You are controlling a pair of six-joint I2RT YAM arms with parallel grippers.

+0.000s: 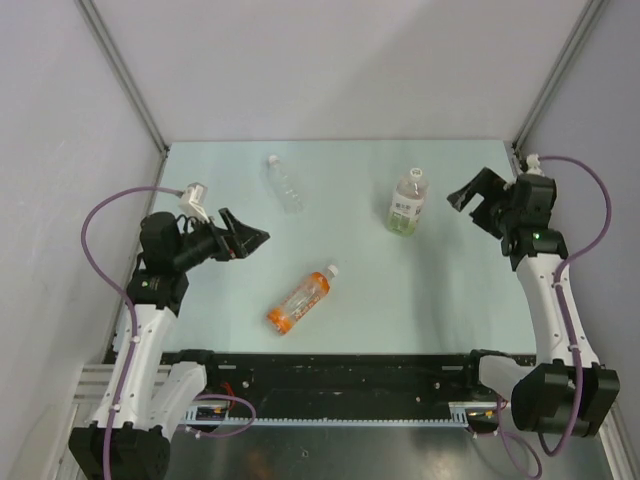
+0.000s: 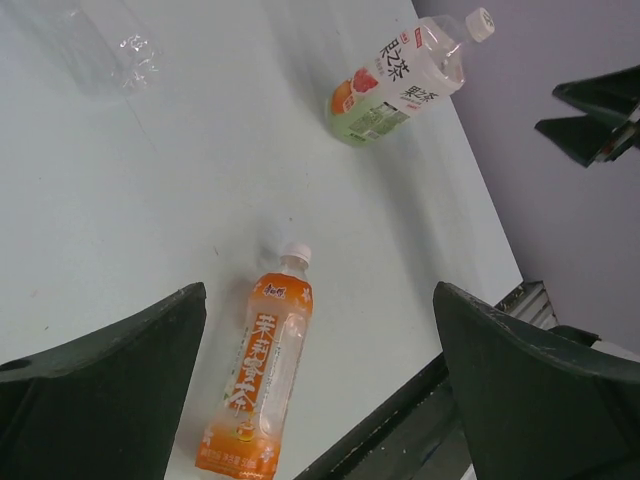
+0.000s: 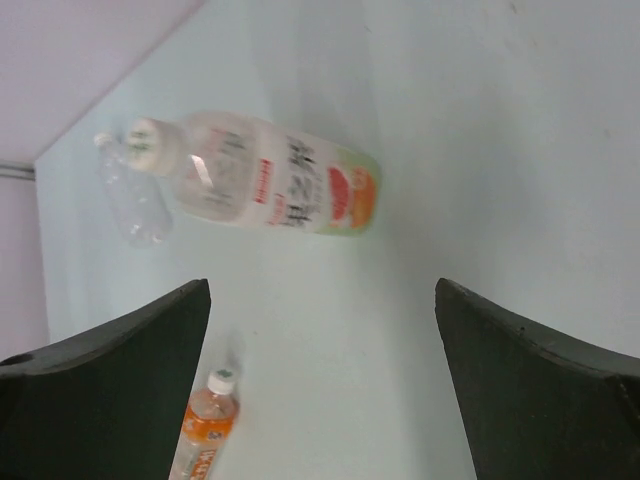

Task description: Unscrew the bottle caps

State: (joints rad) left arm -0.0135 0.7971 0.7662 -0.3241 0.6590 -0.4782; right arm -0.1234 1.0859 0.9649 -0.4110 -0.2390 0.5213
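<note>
Judging from the orange bottle (image 1: pixel 299 301), lying flat on the desk (image 1: pixel 450 290) with its cap (image 1: pixel 331 270) pointing far-right, I see my left claw (image 1: pixel 248 232), spread and empty, near its far-left side, and my right claw (image 1: pixel 470 195), likewise released, well beyond the cap end.

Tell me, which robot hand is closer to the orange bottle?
Left. The left gripper hangs open just up-left of the orange bottle in the top view. The right gripper, also open, is far across the table, beside the yellow-green bottle.
</note>
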